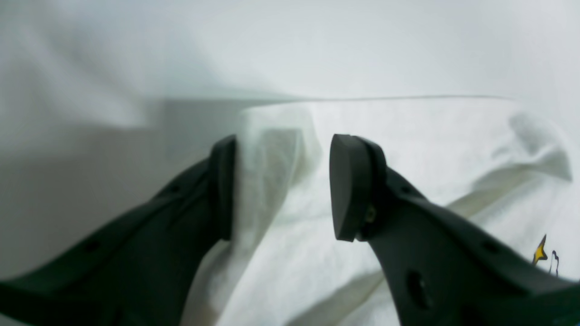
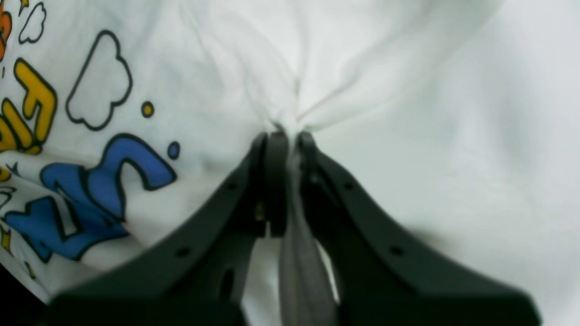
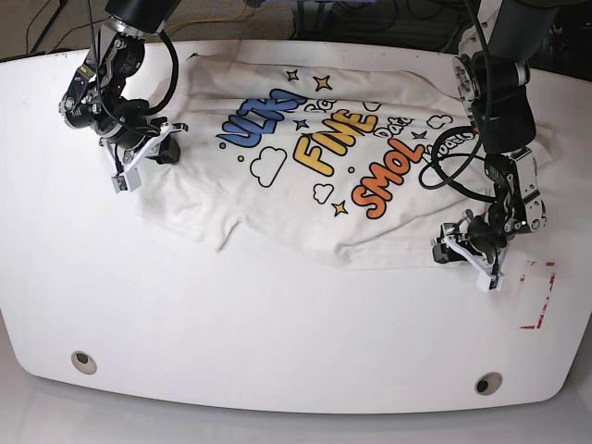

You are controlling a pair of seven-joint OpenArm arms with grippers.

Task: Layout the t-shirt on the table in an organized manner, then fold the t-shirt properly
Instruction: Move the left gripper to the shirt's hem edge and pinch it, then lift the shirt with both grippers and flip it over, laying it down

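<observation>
white cotton covers the far half of a glossy desk [image 3: 277,314], where a t-shirt [image 3: 305,199] lies print side up, its blue, yellow and orange lettering ringed by clouds and stars. the shirt is rumpled rather than flat, with its near hem curling in a wavy line and a fold showing at the near left corner as the base view has it.

the right tool [image 2: 285,136], at the left edge of the shirt in the base view, is clamped tight on a pinch of the white fabric; creases fan out from the pinch, and the blue letters and a cloud outline sit just beside it in the wrist view.

the left tool [image 1: 281,181], at the shirt's near right corner in the base view, stands partly apart. a raised ridge of fabric sits between its two black fingers [image 1: 349,190], pressed against one finger and clear of the other, so nothing is gripped yet. a small yellow star of the print shows near that tool.

a red dashed mark [image 3: 539,296] lies on the desk just beside the shirt's right corner, and two round holes [image 3: 83,361] sit near the desk's front edge, well apart from the shirt.
</observation>
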